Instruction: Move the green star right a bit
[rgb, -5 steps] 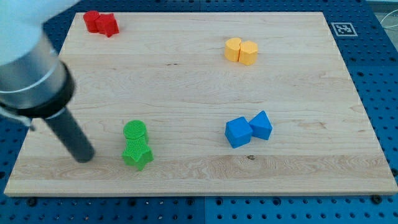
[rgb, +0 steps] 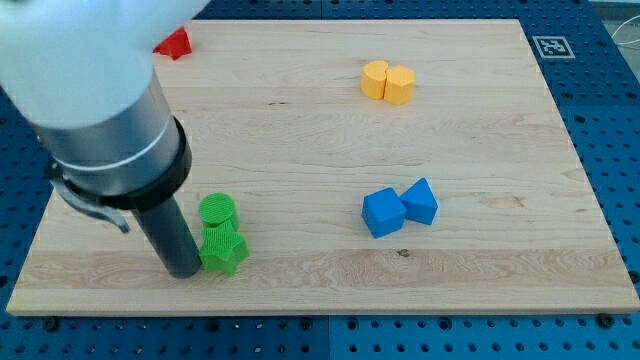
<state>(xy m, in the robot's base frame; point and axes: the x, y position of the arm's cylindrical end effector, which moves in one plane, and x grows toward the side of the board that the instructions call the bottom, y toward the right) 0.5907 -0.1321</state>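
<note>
The big arm (rgb: 100, 110) hides a small part of the red block (rgb: 176, 43). The arm's top is cut off.

- Green star (rgb: 224, 250): a ribbed, bright green star-shaped block, lying flat on the wooden board near the view's bottom left, touching a green cylinder at its upper side.

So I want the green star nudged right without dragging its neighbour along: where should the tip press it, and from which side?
Press the green star on its left face, coming from the view's left, where my tip already sits beside it. The green cylinder touches the star's top edge, so aim low on the star to avoid catching it.
</note>
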